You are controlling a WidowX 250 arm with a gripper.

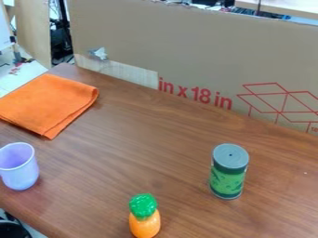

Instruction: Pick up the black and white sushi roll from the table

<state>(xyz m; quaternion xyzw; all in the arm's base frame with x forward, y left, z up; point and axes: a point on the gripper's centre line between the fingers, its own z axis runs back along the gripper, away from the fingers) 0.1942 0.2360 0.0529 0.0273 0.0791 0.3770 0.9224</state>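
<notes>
Left of the upright can [228, 179] in the view, and nearer the camera, is the pineapple [145, 224], upright. Farther left of the can are the cup [22, 174] and cloth [49, 103]. Whether the claw is apart or together, I cannot tell.

From my station I see a solid orange cloth [48, 103], a plain lavender cup [20, 168], and a toy [144, 218] with a bright green top over an orange body. The can [228, 173] is grey-green above, brighter green with dark markings below. My tabletop [133, 160] is brown with streaky wood grain; the cardboard [186, 51] is tan with red lettering and lines.
</notes>
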